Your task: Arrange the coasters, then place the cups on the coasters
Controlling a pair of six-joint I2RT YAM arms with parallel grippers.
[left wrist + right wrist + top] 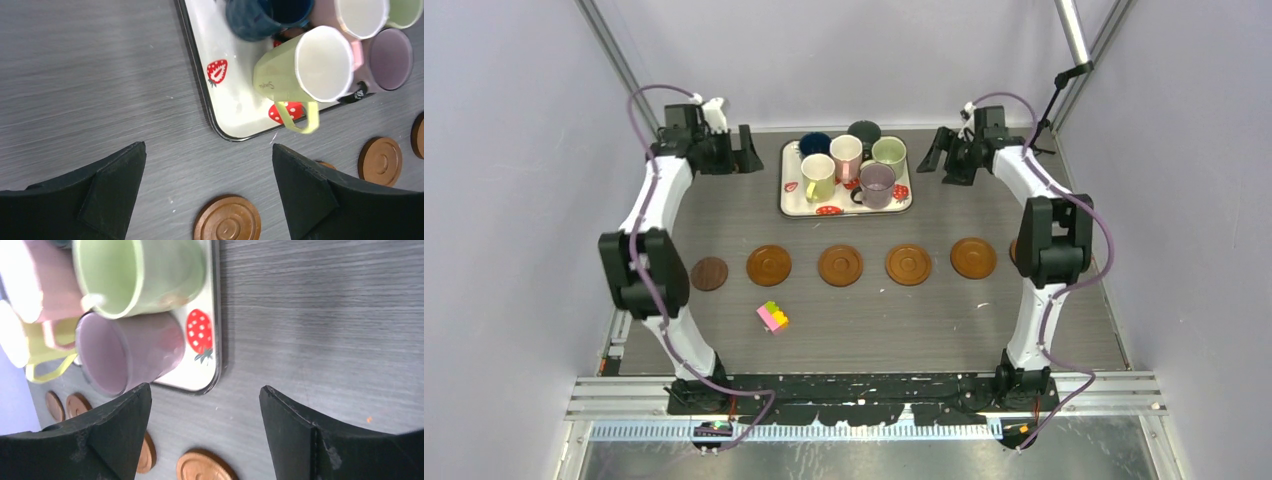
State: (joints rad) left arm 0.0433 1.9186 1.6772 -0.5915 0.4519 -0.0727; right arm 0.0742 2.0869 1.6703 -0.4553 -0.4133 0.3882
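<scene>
Several brown coasters [840,265] lie in a row across the table's middle; the one at the right end is partly hidden behind my right arm. Several cups stand crowded on the strawberry-print tray [846,207] at the back, among them cream-yellow [818,176], purple-grey [877,184] and pale green [889,153]. My left gripper [745,150] hovers open just left of the tray, over bare table, with a coaster [227,218] below it and the cream-yellow cup [310,70] ahead. Right of the tray my right gripper [938,150] also stands open and holds nothing, near the purple-grey cup [130,352].
A small pink-yellow-green block toy [773,316] lies in front of the coaster row. Grey walls close in the table on the left, right and back. The tray's black rim [216,340] lies close to both grippers.
</scene>
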